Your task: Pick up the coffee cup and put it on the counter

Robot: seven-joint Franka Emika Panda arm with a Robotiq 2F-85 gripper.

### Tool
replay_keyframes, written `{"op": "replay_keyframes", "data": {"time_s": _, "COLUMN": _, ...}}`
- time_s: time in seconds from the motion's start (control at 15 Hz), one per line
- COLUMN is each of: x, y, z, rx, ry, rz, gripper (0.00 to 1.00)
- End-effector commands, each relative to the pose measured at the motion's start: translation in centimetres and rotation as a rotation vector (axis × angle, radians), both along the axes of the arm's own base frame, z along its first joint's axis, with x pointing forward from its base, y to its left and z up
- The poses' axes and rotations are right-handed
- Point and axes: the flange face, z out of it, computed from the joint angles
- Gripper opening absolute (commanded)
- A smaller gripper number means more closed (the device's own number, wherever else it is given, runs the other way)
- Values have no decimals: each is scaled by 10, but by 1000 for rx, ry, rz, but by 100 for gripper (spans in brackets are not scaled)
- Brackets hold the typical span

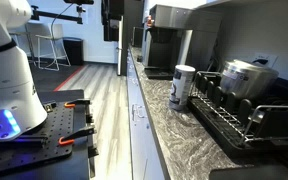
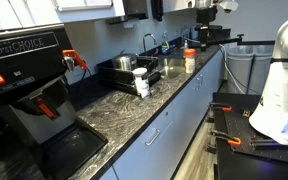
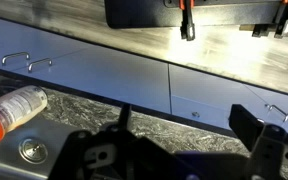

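Wrist view: claw (image 3: 179, 150) spread wide, empty, cut off at bottom edge, over marbled counter (image 3: 74, 120). Farther off, white arm (image 1: 9, 85) upright, upper links out of frame. No telling coffee cup apart from dark dish rack (image 1: 234, 110) beside white tumbler (image 1: 182, 87).

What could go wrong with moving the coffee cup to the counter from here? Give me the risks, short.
1. The open claw hangs above the counter close to the orange-capped bottle; a careless descent or swing may knock it.
2. The tall white tumbler stands right by the dish rack; reaching there could tip it.
3. The dark coffee cup is hard to pick out against the black rack, so a wrong grasp is possible.
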Motion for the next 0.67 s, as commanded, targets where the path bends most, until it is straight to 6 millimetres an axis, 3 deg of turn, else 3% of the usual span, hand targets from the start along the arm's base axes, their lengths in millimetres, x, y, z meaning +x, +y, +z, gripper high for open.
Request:
{"op": "replay_keyframes", "data": {"time_s": 0.0, "x": 0, "y": 0, "z": 1, "rx": 0, "ry": 1, "rz": 0, "gripper": 100}}
{"op": "replay_keyframes", "data": {"time_s": 0.47, "x": 0, "y": 0, "z": 1, "rx": 0, "ry": 1, "rz": 0, "gripper": 100}}
{"op": "replay_keyframes", "data": {"time_s": 0.6, "x": 10, "y": 11, "z": 3, "rx": -4, "ry": -37, "rz": 34, "gripper": 100}}
